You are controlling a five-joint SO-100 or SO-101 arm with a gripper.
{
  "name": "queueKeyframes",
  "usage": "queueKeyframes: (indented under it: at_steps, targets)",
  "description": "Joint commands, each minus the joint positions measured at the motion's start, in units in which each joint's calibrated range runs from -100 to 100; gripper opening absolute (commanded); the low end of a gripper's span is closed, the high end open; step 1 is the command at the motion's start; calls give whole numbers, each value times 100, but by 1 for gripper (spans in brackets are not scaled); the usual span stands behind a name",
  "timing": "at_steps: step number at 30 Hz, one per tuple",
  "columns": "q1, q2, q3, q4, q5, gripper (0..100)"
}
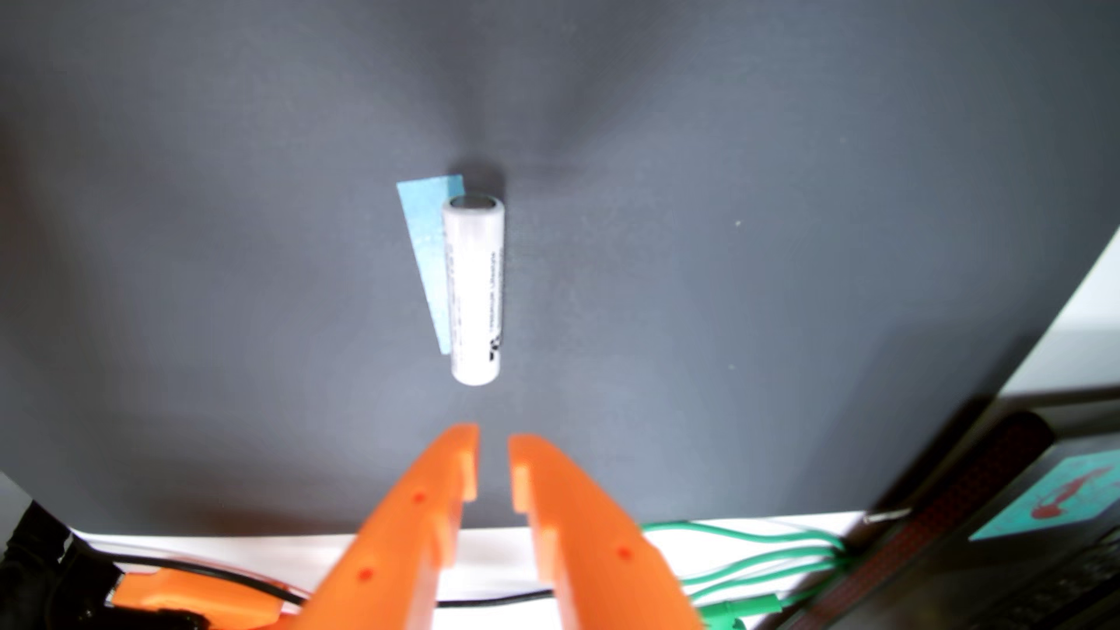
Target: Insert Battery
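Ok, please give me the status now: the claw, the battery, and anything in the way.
Claw open a little, empty, short of battery. White battery lying on dark mat, blue tape beside it. Nothing between them.

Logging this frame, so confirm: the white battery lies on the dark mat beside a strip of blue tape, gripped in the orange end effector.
Not gripped. The wrist view shows the end effector empty, jaws slightly apart, short of the white battery. The rest holds: it lies on the dark mat beside the blue tape.
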Motion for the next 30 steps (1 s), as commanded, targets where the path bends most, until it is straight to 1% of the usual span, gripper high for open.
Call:
queueKeyframes:
  at_steps: [1,8,14,19,30]
  targets:
    - [43,161,-241,-157,62,9]
    - [362,236,-250,-268,93,11]
    - [705,294,-214,-268,181,14]
    - [622,303,2,-530,186,14]
    - [421,303,326,-538,248,14]
